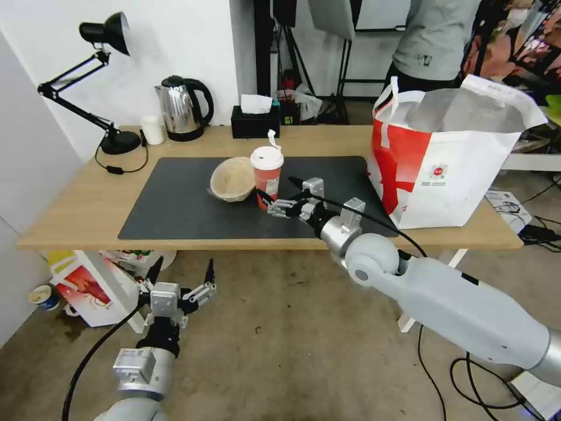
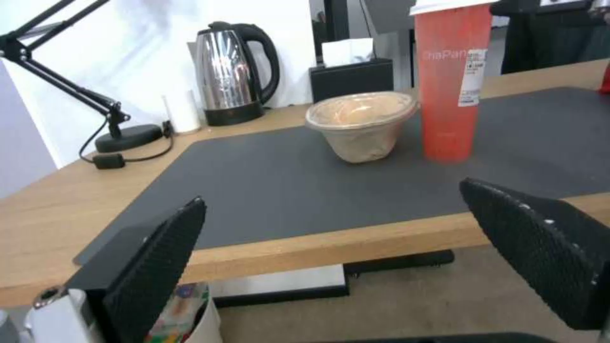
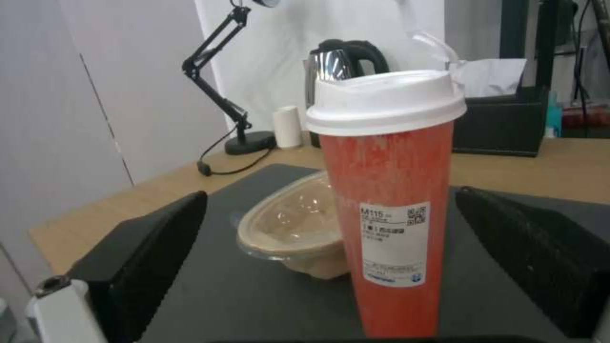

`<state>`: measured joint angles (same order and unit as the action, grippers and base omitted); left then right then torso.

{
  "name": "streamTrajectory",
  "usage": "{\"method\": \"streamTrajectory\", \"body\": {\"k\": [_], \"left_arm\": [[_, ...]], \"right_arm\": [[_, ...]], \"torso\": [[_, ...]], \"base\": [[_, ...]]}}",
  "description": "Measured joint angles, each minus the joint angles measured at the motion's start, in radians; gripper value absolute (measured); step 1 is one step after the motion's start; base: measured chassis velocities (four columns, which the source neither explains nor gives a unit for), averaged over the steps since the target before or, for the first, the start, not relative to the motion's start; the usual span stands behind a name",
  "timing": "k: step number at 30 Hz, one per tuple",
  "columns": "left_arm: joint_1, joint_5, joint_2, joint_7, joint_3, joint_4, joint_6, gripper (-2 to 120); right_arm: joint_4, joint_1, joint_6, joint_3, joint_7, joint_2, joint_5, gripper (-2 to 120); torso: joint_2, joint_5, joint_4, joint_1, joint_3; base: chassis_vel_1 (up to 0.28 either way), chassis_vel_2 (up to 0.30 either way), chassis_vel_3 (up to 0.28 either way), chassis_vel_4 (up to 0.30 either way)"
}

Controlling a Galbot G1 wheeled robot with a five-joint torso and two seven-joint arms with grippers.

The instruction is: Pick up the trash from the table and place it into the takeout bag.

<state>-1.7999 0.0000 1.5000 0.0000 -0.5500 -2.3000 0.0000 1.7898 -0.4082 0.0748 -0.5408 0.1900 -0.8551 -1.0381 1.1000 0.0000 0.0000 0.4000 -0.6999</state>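
Two pieces of trash stand on the table's (image 1: 82, 204) dark mat. One is a red cup (image 1: 267, 175) with a white lid, the other a beige pulp bowl (image 1: 232, 178) touching its left side. My right gripper (image 1: 274, 203) is open at the cup's front. The cup (image 3: 391, 205) stands between the two fingers (image 3: 146, 257) with a gap on each side. The takeout bag (image 1: 450, 158) stands open at the table's right end. My left gripper (image 1: 181, 280) is open in front of the table's front edge, facing the bowl (image 2: 359, 124) and the cup (image 2: 451, 85).
Along the back of the table stand a black desk lamp (image 1: 108, 76), a small white cup (image 1: 153, 129), a steel kettle (image 1: 182, 108) and a black tissue box (image 1: 255, 121). A red-and-white carton (image 1: 87, 289) sits on the floor under the table's left end. Cables lie on the floor at right.
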Motion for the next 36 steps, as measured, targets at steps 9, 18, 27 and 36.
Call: {"method": "streamTrajectory", "body": {"k": [9,18,27,36], "left_arm": [[0.000,0.000,0.000,0.000,0.000,0.000,0.000,100],[0.000,0.000,0.000,0.000,0.000,0.000,0.000,100],[0.000,0.000,0.000,0.000,0.000,0.000,0.000,100],[0.000,0.000,0.000,0.000,0.000,0.000,0.000,100]], "right_arm": [[-0.018,0.006,0.000,-0.002,-0.002,-0.013,0.000,100],[-0.039,0.010,0.002,0.001,-0.006,-0.028,0.003,100],[-0.059,0.015,0.004,0.006,-0.008,-0.040,0.004,100],[-0.083,0.020,0.005,0.009,-0.009,-0.056,0.011,100]], "torso": [[0.000,0.0000,0.0000,0.000,0.000],[0.000,0.0000,0.0000,0.000,0.000],[0.000,0.0000,0.0000,0.000,0.000],[0.000,0.0000,-0.0001,0.000,0.000]], "base": [[0.000,0.000,0.000,0.000],[0.000,0.000,0.000,0.000],[0.000,0.000,0.000,0.000],[0.000,0.000,0.000,0.000]]}}
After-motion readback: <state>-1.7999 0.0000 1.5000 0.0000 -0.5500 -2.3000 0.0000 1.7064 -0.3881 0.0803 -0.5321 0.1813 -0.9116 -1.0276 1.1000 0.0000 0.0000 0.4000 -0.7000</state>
